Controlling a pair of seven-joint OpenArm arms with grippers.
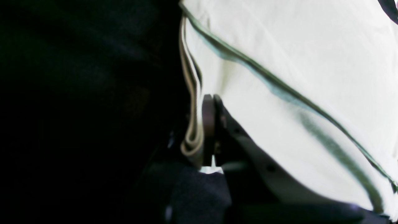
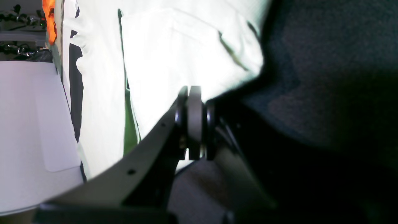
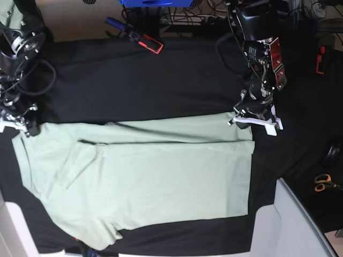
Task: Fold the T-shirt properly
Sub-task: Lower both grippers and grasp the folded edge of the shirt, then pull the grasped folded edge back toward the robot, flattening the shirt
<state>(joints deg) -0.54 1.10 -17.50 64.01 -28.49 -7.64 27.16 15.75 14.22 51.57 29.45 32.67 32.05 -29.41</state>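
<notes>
The T-shirt (image 3: 161, 176) lies spread flat across the near half of the black table cloth (image 3: 134, 80), one long edge folded over. The left gripper (image 1: 213, 102) has its jaws pressed together on the layered hem corner. The right gripper (image 2: 194, 93) is clamped on the opposite corner. Scissors (image 3: 323, 182) lie well apart by the cloth's edge. Both arms reach low over the far side.

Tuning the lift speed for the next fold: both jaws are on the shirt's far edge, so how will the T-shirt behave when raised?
Probably floppy: the T-shirt lies flat, creased, one side already folded over. It will likely sag between the left gripper and right gripper, each pinching only an edge. Probably light; thin layers show at the left jaws, so it may drag on the black table cloth.
</notes>
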